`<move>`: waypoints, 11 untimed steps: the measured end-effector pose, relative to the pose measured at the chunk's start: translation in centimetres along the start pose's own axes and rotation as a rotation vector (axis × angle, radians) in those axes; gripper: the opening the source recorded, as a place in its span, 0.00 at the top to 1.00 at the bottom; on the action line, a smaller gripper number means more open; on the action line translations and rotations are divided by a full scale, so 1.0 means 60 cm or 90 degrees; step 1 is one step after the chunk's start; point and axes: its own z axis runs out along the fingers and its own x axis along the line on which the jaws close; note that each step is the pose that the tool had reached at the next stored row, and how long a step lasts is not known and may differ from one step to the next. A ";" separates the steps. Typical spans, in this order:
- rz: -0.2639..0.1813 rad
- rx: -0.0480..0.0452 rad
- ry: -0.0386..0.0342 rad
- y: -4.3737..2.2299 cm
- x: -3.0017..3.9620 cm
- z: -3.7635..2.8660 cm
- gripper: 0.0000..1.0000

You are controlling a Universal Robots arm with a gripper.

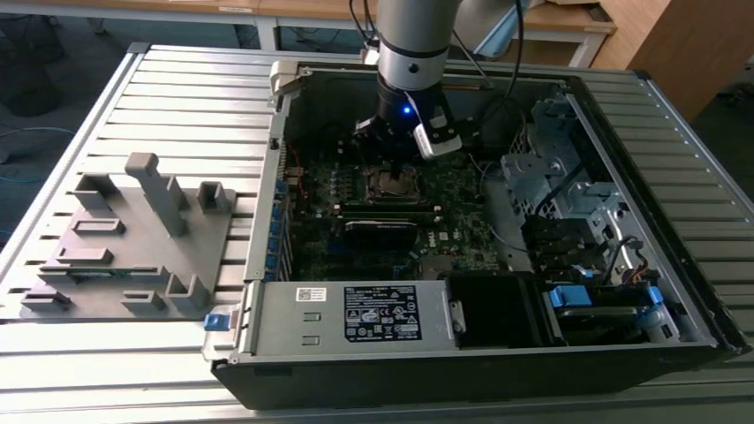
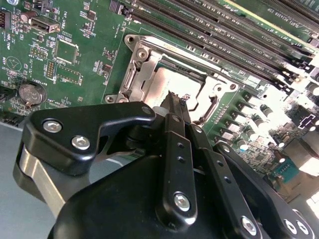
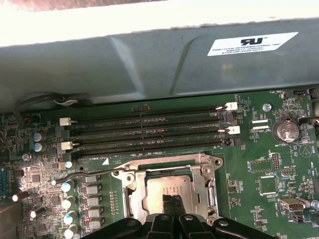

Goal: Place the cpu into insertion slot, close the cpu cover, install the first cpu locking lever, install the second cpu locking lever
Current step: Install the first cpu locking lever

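The cpu (image 3: 167, 188) lies in the insertion slot (image 1: 393, 183) on the green board, its silver-grey top showing through the window of the cpu cover (image 3: 164, 164). The cover lies flat around the chip in both wire views' place, its silvery frame (image 2: 142, 67) close under the fingers. My gripper (image 2: 174, 99) hangs right over the socket with its black fingers (image 2: 172, 134) drawn together and nothing between them; the tips (image 3: 172, 205) sit at the chip's edge. A thin wire lever (image 3: 84, 170) runs out from one side of the socket, and another lever (image 2: 213, 107) curves along the other side.
Long black memory strips (image 3: 149, 132) run beside the socket, with the case's grey wall (image 3: 149, 64) just beyond them. A coin battery (image 3: 286, 130) and small capacitors (image 3: 67, 204) stand nearby. A grey fixture block (image 1: 130, 238) sits outside the case at the exterior view's left.
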 end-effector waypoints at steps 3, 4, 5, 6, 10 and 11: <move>0.000 -0.0006 -0.0002 0.000 0.000 -0.005 0.90; 0.000 -0.0006 -0.0002 0.000 0.000 -0.007 0.90; 0.000 -0.0006 -0.0002 0.000 0.000 -0.010 0.90; 0.000 -0.0006 -0.0002 0.001 0.000 -0.012 0.90; 0.000 -0.0010 -0.0002 0.001 0.000 -0.017 0.90; 0.000 -0.0010 -0.0002 0.001 0.000 -0.017 0.90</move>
